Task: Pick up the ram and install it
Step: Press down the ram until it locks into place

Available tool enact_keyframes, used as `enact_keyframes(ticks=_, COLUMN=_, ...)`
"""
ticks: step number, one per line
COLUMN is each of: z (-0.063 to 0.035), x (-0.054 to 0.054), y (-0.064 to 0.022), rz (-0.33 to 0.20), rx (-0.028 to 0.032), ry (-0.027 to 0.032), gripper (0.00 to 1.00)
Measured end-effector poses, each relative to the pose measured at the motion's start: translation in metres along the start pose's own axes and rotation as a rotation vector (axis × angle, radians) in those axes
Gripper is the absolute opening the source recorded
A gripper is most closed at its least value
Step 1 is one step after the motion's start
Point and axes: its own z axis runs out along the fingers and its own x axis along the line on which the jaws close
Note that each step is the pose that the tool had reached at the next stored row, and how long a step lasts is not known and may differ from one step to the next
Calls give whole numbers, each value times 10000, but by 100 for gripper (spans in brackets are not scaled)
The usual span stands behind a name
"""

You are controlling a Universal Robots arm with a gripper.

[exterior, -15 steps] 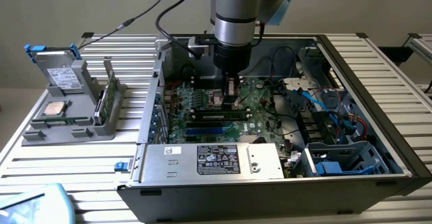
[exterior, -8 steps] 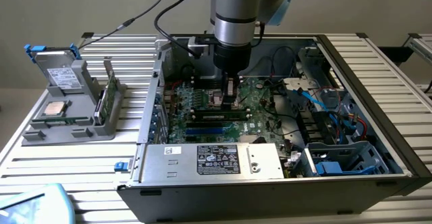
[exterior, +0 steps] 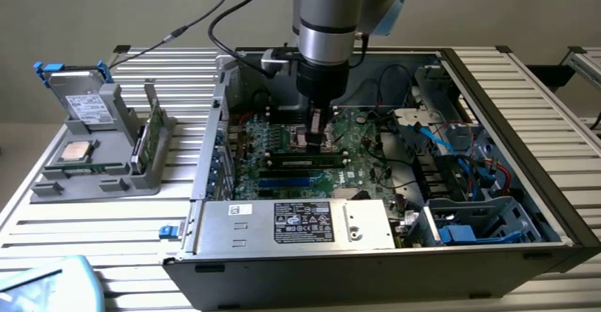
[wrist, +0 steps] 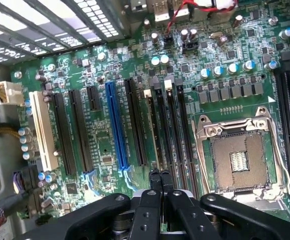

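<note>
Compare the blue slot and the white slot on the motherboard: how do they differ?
The blue slot is slim; the white slot looks wider. The white slot sits at the edge of the motherboard, while the blue slot lies further in, with black slots on both sides of it. Both are empty and run parallel.

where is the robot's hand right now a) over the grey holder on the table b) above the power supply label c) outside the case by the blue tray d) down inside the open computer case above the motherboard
d, the hand hangs inside the open computer case, fingers together, just above the motherboard.
</note>
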Motion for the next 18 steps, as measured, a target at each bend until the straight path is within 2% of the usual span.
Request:
enact_keyframes(ticks=13, z=22, x=-3, y=0, rz=1887, rx=-239, ry=-32, gripper=10)
enact_keyframes(ticks=18, z=27, x=-4, y=-1, rz=2519, rx=-310, ry=-14, gripper=10)
